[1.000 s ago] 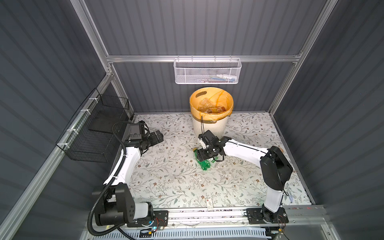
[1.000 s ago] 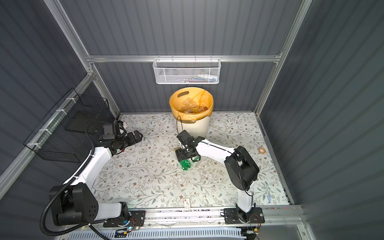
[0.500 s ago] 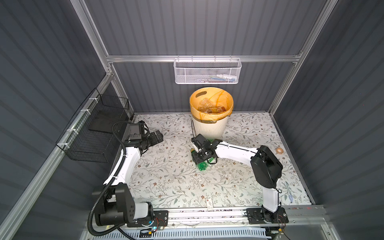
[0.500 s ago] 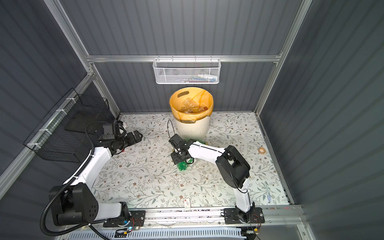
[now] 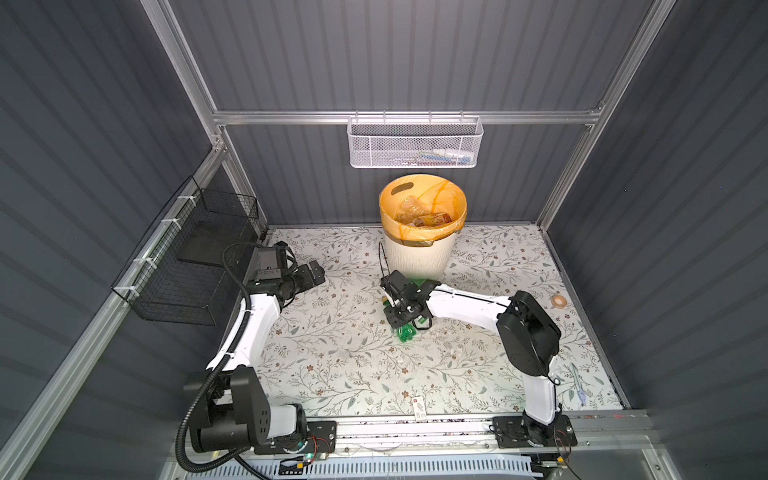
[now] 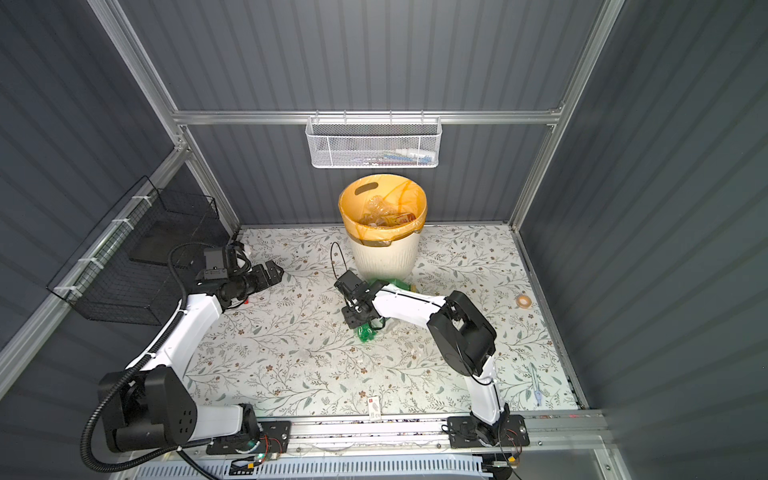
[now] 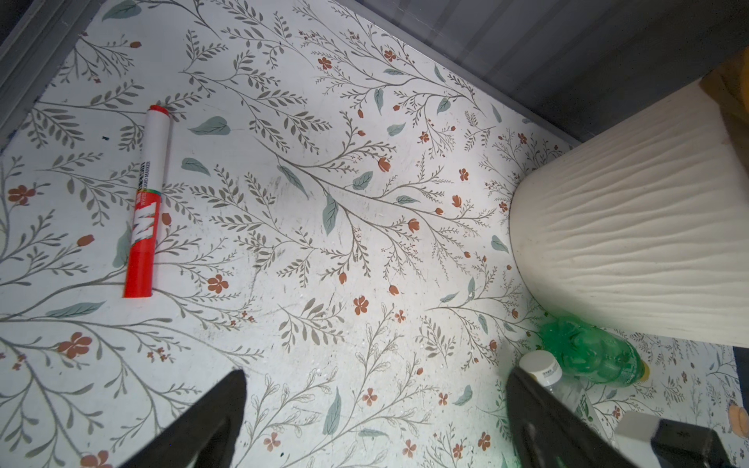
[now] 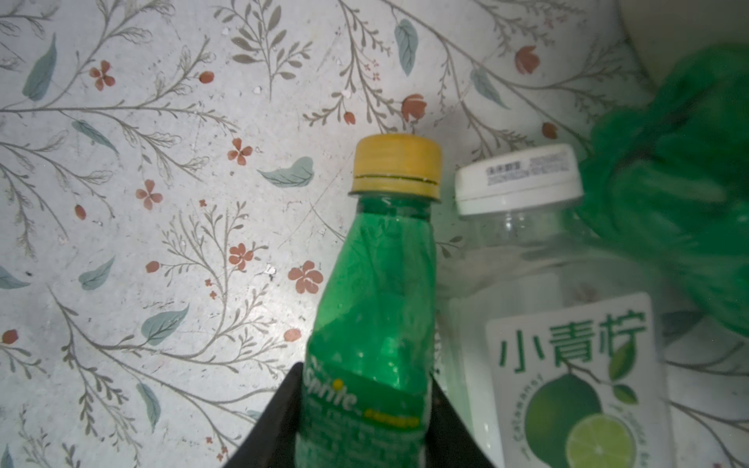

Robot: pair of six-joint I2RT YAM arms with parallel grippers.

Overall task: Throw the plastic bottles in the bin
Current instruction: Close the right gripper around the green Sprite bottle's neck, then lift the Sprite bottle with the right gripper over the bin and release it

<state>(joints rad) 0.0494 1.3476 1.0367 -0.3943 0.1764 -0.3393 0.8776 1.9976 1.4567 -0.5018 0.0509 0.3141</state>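
Card [image 5: 419,407], small, white: lies at the front edge of the counter [image 5: 332,374]. Not task stock.

Right claw [image 8: 364,409]: mid-counter, clamped on the green Sprite bottle [image 8: 381,283]. Its fingers [image 8: 279,425] sit either side of the labelled body, and the yellow cap points away from the wrist. Whether the bottle is clear of the counter cannot be told.
- Handling, judged: empty, so very light. The wall is thin, already dented and springy, and the label film is slick. A grip across the body lets the wall give and the bottle may squirt out. The neck under the cap looks stiffer, and the label band is the broadest hold.

Clear bottle [image 8: 559,324], white cap, lime label: lies just beside the held one, parallel to it. Likely just as light and smooth. Take it across the labelled middle.

Crumpled green bottle [image 7: 587,352]: rests at the foot of the bin. Its creased wall is probably easier to pinch.

Left claw [image 7: 377,377]: jaws wide apart, holding nothing, well apart from the bottles.

Marker pen [image 7: 146,202]: not task stock.

Bin [image 5: 419,257]: stands at the back of the counter, orange liner. Several bottles [image 5: 419,216] are already inside.

Mesh basket [image 5: 415,145]: on the rear wall, above the bin.
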